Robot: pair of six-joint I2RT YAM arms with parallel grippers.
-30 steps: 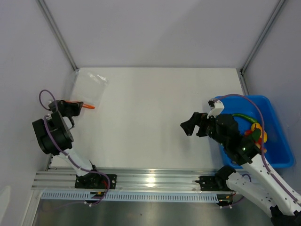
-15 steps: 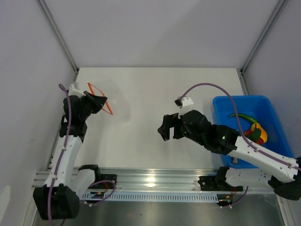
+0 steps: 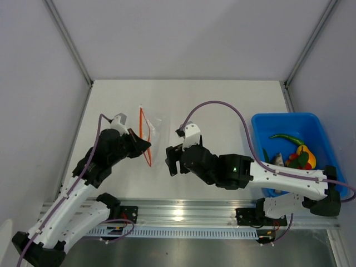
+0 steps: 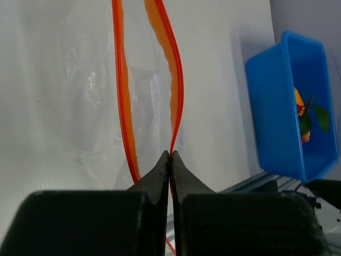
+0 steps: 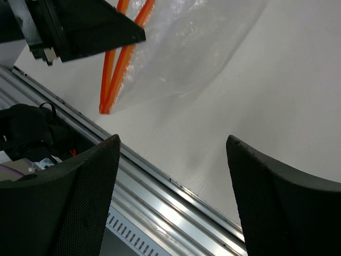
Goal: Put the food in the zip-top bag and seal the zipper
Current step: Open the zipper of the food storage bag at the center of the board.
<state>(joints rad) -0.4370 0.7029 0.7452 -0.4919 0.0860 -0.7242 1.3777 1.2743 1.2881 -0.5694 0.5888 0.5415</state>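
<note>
The bag (image 3: 152,128) is over the table (image 3: 222,100), well left of the bin (image 3: 260,119). Its zipper (image 3: 143,130) is on the side away from the bin, the long axis running from the near edge toward the far wall, and its two strips are parted. The left hand (image 3: 147,147) is pinched tight on one strip close to its near end. The right hand (image 3: 173,160), between bag and bin and just beside the bag, is spread wide and empty, while the food (image 3: 297,153) lies in the bin.
</note>
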